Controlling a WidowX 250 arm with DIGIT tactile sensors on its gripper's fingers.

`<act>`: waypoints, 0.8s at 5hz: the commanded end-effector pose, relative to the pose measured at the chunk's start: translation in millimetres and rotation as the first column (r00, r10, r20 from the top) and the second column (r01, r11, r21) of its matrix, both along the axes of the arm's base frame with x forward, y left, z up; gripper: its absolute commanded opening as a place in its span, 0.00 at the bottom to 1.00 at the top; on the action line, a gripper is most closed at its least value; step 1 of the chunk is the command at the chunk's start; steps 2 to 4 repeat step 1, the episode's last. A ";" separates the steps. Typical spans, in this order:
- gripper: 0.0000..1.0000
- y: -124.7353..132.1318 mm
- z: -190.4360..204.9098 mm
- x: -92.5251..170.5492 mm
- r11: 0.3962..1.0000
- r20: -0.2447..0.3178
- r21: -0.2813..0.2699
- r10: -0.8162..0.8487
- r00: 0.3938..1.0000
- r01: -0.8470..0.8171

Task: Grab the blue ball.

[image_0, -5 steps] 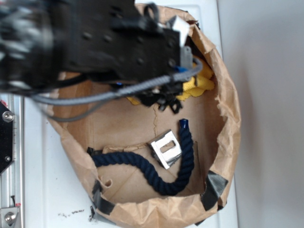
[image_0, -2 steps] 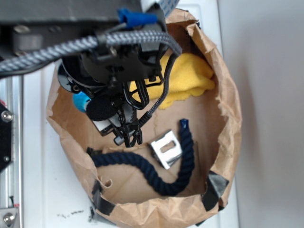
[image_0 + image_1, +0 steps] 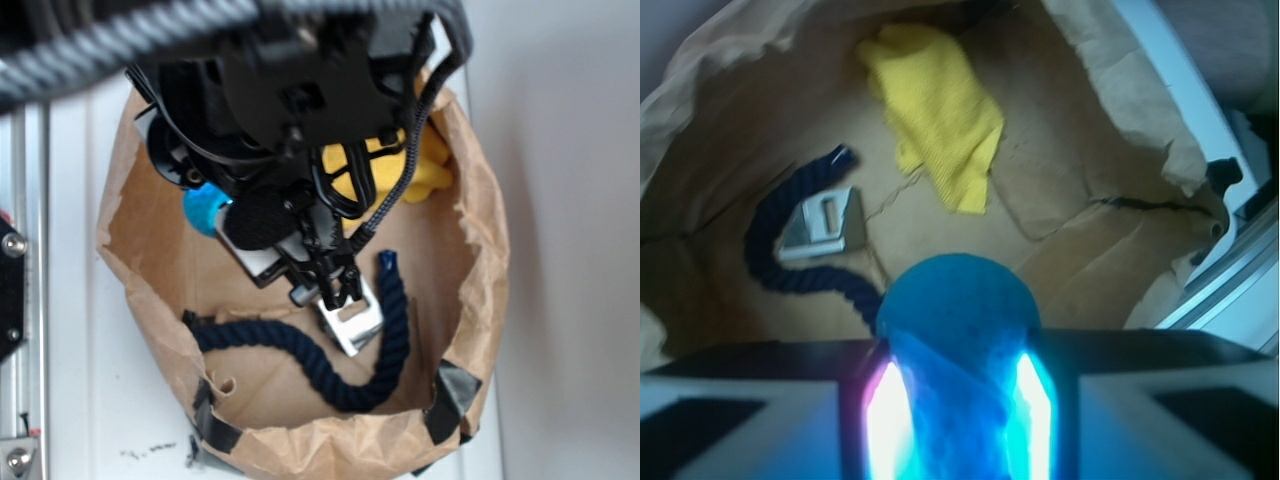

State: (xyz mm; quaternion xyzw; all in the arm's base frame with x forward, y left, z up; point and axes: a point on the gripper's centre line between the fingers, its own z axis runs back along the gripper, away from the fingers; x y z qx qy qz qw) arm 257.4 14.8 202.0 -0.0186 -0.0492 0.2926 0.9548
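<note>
The blue ball [image 3: 958,310] was seen pressed between the two bright fingers [image 3: 888,420] of the gripper [image 3: 958,420], which was closed snugly on it; in the wrist view it filled the six o'clock edge. From outside, the ball [image 3: 207,209] showed at about nine o'clock of the arm's dark body, apparently carried clear of the floor of the paper bag [image 3: 480,250]. The rest was left lying on the bag floor: a navy rope [image 3: 300,350] curled along five to seven o'clock, a metal clip [image 3: 352,322] touching its bend, and a yellow cloth [image 3: 935,115] towards twelve. The grab was judged essentially made, the ball being held so that it could be lifted out.
</note>
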 end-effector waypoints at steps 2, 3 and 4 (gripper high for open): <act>0.00 2.3 13.5 -9.6 0.991 0.127 0.136 0.001 0.992 -0.018; 0.00 2.3 13.5 -9.6 0.991 0.127 0.136 0.001 0.992 -0.018; 0.00 2.3 13.5 -9.6 0.991 0.127 0.136 0.001 0.992 -0.018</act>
